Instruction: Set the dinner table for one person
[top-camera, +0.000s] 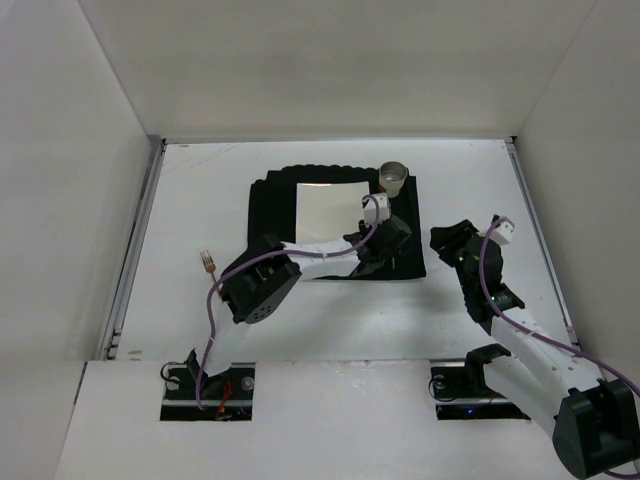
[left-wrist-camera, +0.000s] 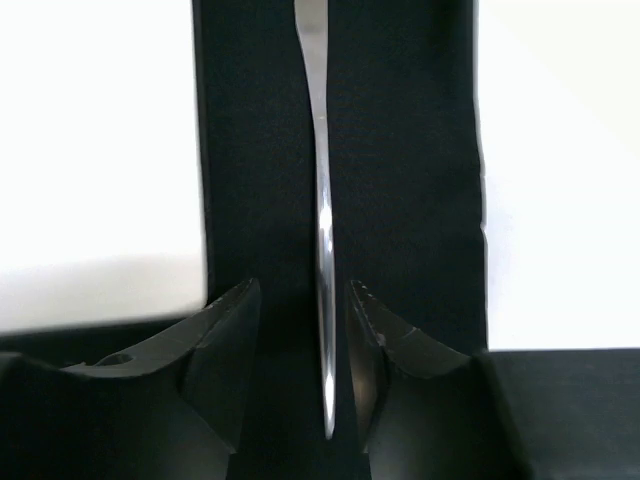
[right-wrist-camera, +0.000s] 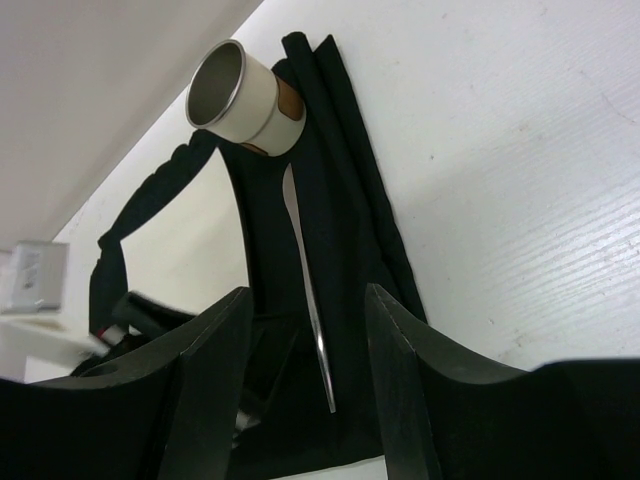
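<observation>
Left claw (left-wrist-camera: 301, 292) is partly open and straddles the knife (left-wrist-camera: 324, 230), low over the placemat (top-camera: 272, 215). There is a visible gap on one side of the blade, so it's not clamped and holds nothing as far as I can see. Right claw (right-wrist-camera: 307, 295) is partly open and empty, hovering just off the mat's right edge. Progress, judged from the layout: the placemat is down with the white square plate (top-camera: 330, 210) on it, and the cup (top-camera: 394, 177) stands upright at the mat's far right corner. The knife lies flat on the mat strip right of the plate, running near-to-far. Looks mostly set. What's left: the fork (top-camera: 207, 263) sits on bare worktop (top-camera: 190, 190) left of the mat, well apart from the plate, and likely belongs beside the plate's left edge. No spoon or napkin in view. The worktop is beneath both claws. Left claw is over the mat-covered middle, so the mat lies between it and the surface. Right claw is over bare worktop between mat and right rail. Can't tell if the left tips touch the mat.
</observation>
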